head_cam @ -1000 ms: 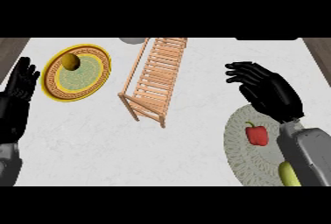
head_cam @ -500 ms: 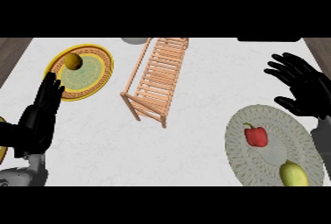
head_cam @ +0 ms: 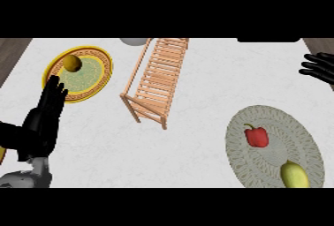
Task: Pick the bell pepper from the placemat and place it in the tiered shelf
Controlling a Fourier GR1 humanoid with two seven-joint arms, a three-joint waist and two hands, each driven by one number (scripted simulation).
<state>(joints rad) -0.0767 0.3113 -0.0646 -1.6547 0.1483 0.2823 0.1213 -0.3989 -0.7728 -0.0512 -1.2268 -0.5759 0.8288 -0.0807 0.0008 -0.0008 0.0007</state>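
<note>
The pepper (head_cam: 257,136) lies on the placemat (head_cam: 290,130) at the lower right of the tabletop (head_cam: 189,154), well below the right robot hand (head_cam: 321,68), which is at the right edge, fingers spread and empty, while the left robot hand (head_cam: 43,119) stands open and empty at the left edge.

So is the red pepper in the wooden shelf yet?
Not yet, it is still out. The pepper lies on the round mat, next to a yellow-green fruit, well apart from the wooden shelf.
</note>
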